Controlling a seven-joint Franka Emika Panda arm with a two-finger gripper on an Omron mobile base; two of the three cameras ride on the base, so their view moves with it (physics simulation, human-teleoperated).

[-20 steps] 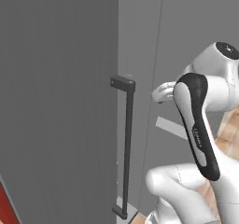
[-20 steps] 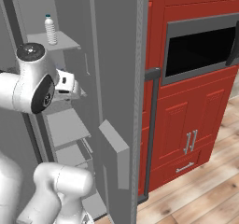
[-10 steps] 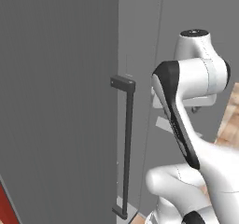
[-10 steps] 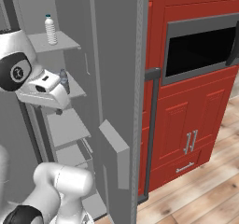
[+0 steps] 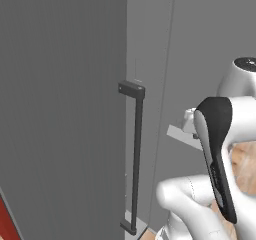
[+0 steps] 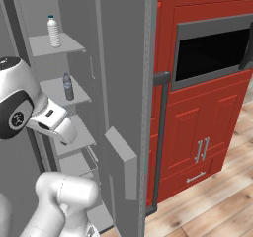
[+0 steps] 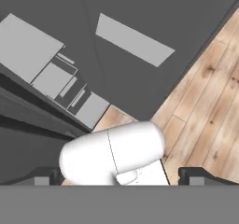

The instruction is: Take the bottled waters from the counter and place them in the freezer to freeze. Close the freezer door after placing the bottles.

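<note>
Arm withdrawn; two bottled waters shelved.

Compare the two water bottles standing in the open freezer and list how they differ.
The upper bottle stands on the top shelf; the lower bottle stands one shelf down. The upper bottle looks pale, almost white, and taller; the lower bottle looks darker, grey-blue, and shorter. The upper bottle sits further left and deeper in; the lower bottle sits nearer the shelf's front. Both stand upright, capped, and untouched by the arm.
</note>
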